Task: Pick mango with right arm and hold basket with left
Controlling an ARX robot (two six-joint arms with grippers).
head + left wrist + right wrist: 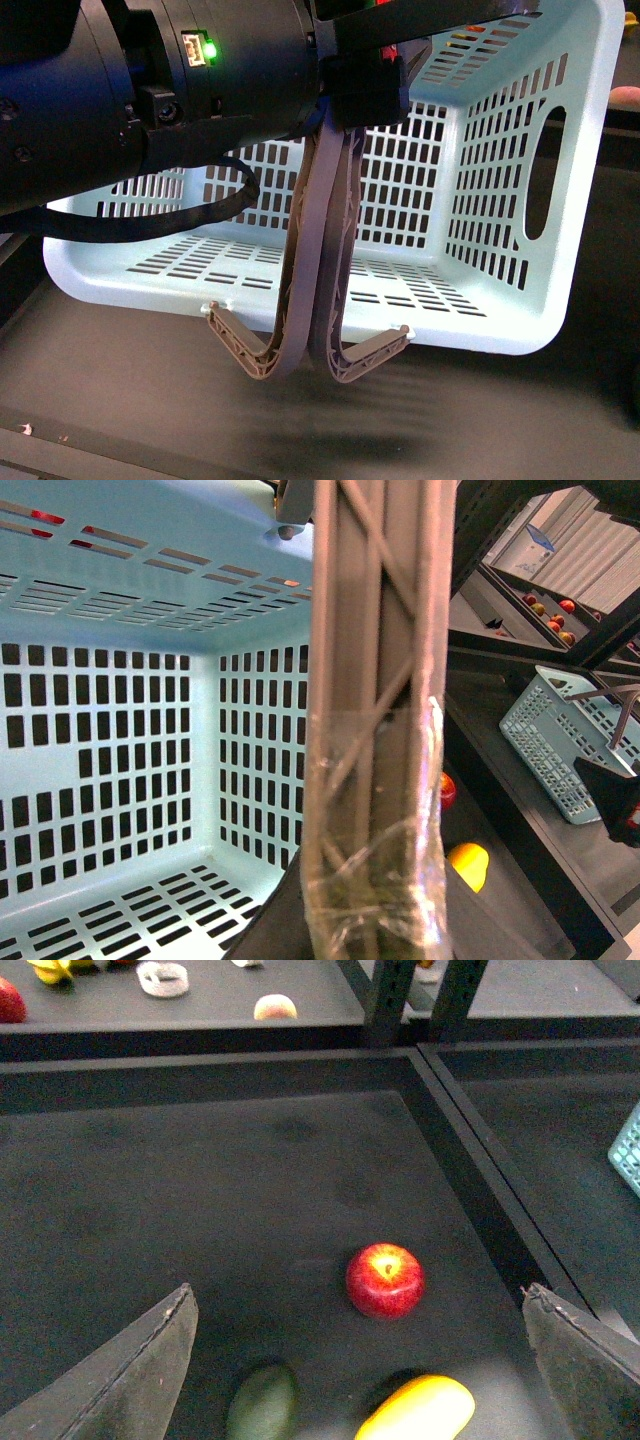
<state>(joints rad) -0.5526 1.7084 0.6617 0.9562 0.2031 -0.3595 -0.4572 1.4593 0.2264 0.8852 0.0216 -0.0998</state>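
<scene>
My left gripper point(362, 88) is shut on the two grey-brown handles point(322, 250) of the pale turquoise basket point(500, 180), which hangs tilted above the dark table. In the left wrist view the handles point(375, 730), wrapped in clear tape, fill the middle, with the basket's inside point(120, 730) beside them. The yellow-orange mango point(418, 1410) lies on the dark shelf floor between my right gripper's point(356, 1290) wide-open fingers point(130, 1370), below the jaws and untouched. The mango also shows in the left wrist view point(468, 865).
A red apple point(385, 1280) lies just beyond the mango and a dark green fruit point(262, 1402) beside it. A raised black ledge and post point(385, 1000) border the floor. A farther shelf holds a peach point(275, 1007) and a white ring point(162, 977). A second turquoise basket point(570, 740) stands aside.
</scene>
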